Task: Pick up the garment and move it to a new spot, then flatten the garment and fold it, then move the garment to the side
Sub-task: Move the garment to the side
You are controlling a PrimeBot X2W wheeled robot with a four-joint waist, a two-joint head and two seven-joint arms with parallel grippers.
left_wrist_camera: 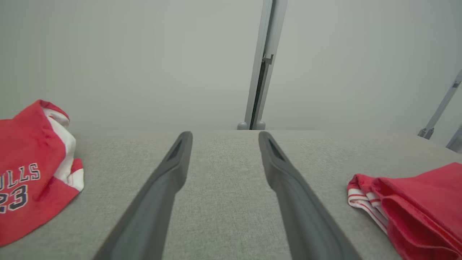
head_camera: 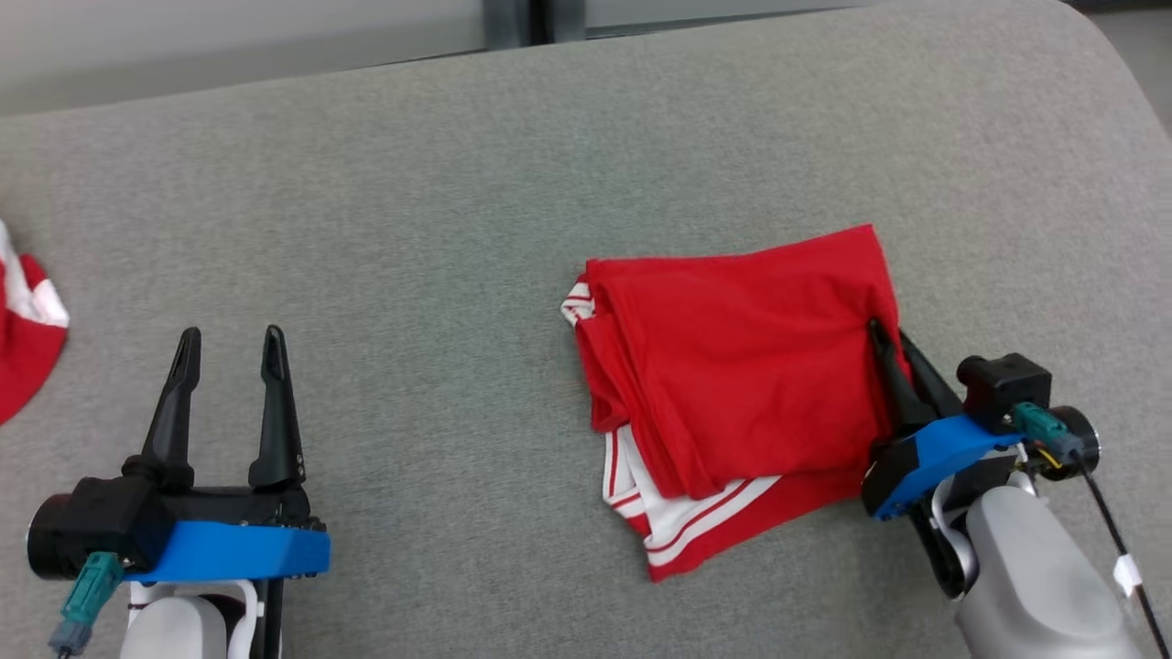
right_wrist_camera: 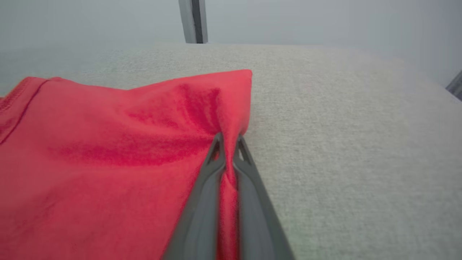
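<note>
One grip is set: our right gripper [head_camera: 886, 331] pinches the right edge of the folded garment [head_camera: 732, 366] on the desk [head_camera: 458, 183]; left gripper [head_camera: 231, 340] stands wide, empty. We judge move-aside next: lift without unfolding.

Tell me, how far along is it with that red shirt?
The red garment already looks folded on the grey surface. The right gripper is shut on its right edge; the left gripper stands open. Left: carrying it to the side.
</note>
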